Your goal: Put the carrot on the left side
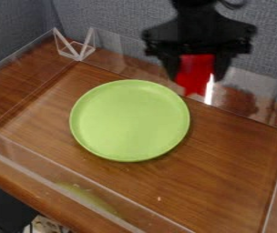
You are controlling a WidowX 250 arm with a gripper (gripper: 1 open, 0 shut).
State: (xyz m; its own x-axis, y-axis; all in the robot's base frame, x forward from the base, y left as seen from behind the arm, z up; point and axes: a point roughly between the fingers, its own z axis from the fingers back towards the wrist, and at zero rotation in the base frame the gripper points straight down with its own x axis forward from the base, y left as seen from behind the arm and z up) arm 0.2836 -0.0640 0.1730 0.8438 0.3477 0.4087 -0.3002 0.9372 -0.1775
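The carrot (pixel 196 73), a bright red blocky stick, hangs upright in the air behind the lime-green plate (pixel 128 119), over the back of the table. My black gripper (pixel 197 62) comes down from the top of the view and is shut on the carrot's upper part; only the carrot's lower half shows below the fingers. The plate lies flat on the wooden table, a little in front and to the left of the carrot.
A clear acrylic wall (pixel 56 177) rings the wooden table (pixel 226 164) on all sides. A small clear triangular stand (pixel 74 44) sits in the back left corner. A grey cloth backdrop rises behind.
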